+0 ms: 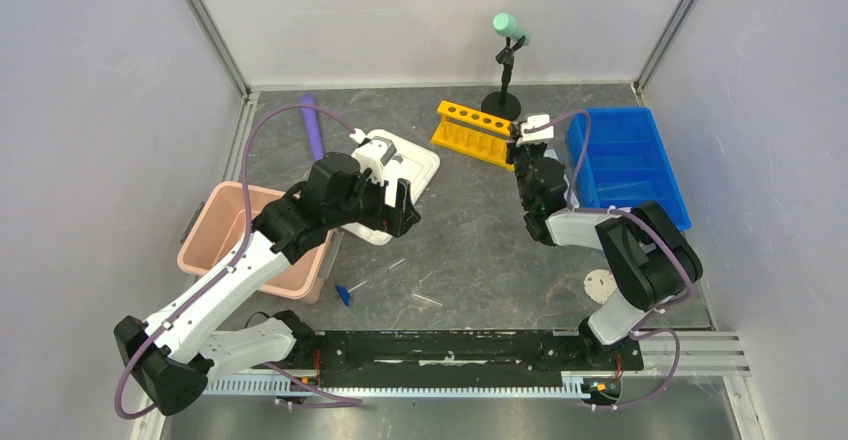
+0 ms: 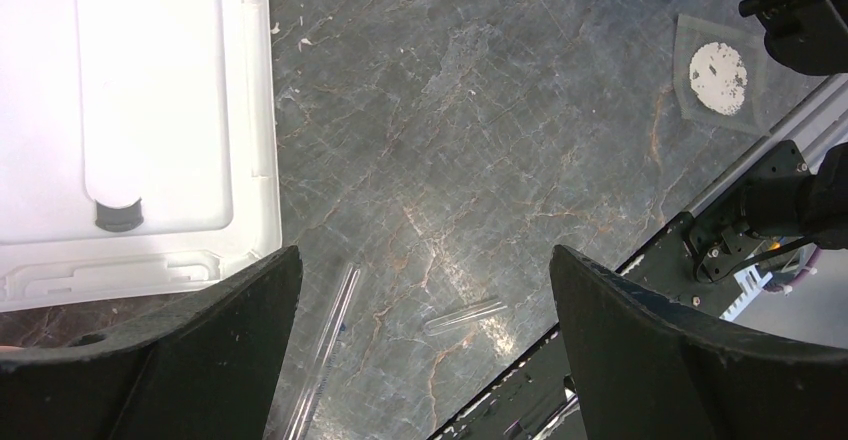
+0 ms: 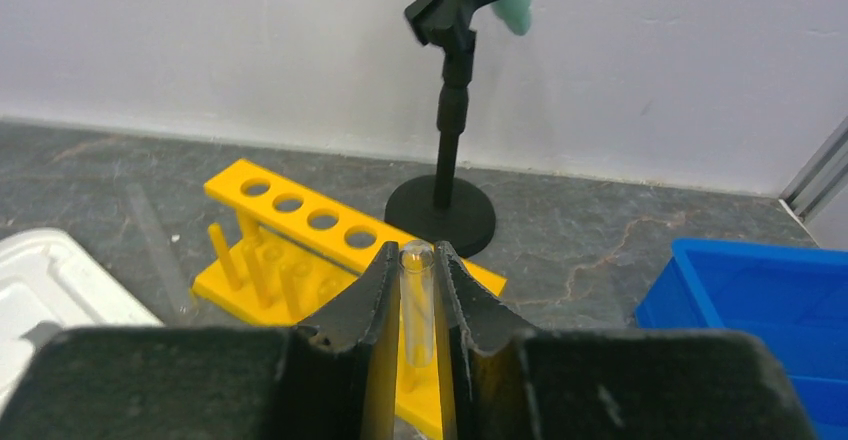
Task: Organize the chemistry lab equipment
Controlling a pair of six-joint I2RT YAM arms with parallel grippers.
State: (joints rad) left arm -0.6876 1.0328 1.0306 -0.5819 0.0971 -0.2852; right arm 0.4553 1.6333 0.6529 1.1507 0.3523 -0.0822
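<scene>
One tube [image 3: 416, 305], upright, is pinched in near-closed R gripper [image 3: 417, 260] by rack [image 3: 300, 210], L gripper [image 2: 422, 260] gapes wide and empty over two loose tubes [image 2: 465, 315] on table [image 2: 500, 110]; risk: tilt or off-centre approach clips a hole rim, glass slips/cracks.

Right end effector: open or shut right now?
Shut on a clear tube: the wrist view shows the right end effector clamped on the glass from both sides, yellow rack behind.

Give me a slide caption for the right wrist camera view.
The right gripper pinches a clear test tube in front of the yellow rack, with the black stand behind.
</scene>
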